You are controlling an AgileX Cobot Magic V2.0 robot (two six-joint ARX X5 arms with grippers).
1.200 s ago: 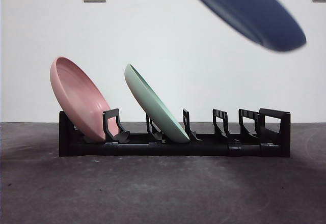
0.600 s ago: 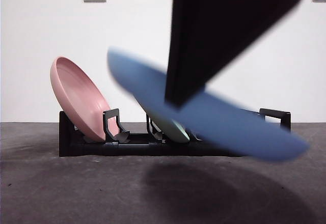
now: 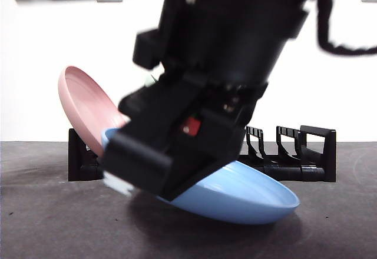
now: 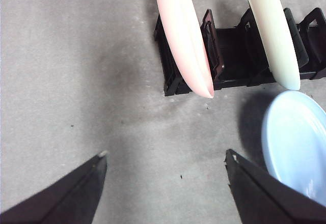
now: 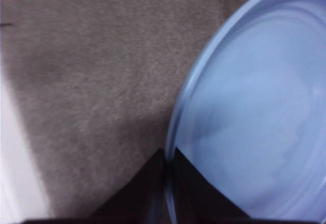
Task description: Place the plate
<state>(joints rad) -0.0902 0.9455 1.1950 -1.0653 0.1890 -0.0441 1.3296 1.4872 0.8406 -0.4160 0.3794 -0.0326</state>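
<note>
The light blue plate [image 3: 247, 195] hangs tilted just above the table in front of the black rack [image 3: 306, 153]. My right gripper [image 3: 136, 168] is shut on its rim, which the right wrist view shows pinched between the jaws [image 5: 167, 159] with the plate's bowl [image 5: 254, 107] beside them. From the left wrist view, my left gripper [image 4: 166, 156] is open over bare table, with the blue plate [image 4: 295, 137] off to one side, near the rack [image 4: 229, 46].
A pink plate [image 3: 85, 106] leans in the rack's end slot [image 4: 183, 35]. A pale green plate [image 4: 272, 30] leans two slots along from it, mostly hidden behind the arm in the front view. The rack's other slots [image 3: 283, 144] hold nothing.
The right arm has come down and to the left with the blue plate, from high at the upper right to just above the table in front of the rack.
</note>
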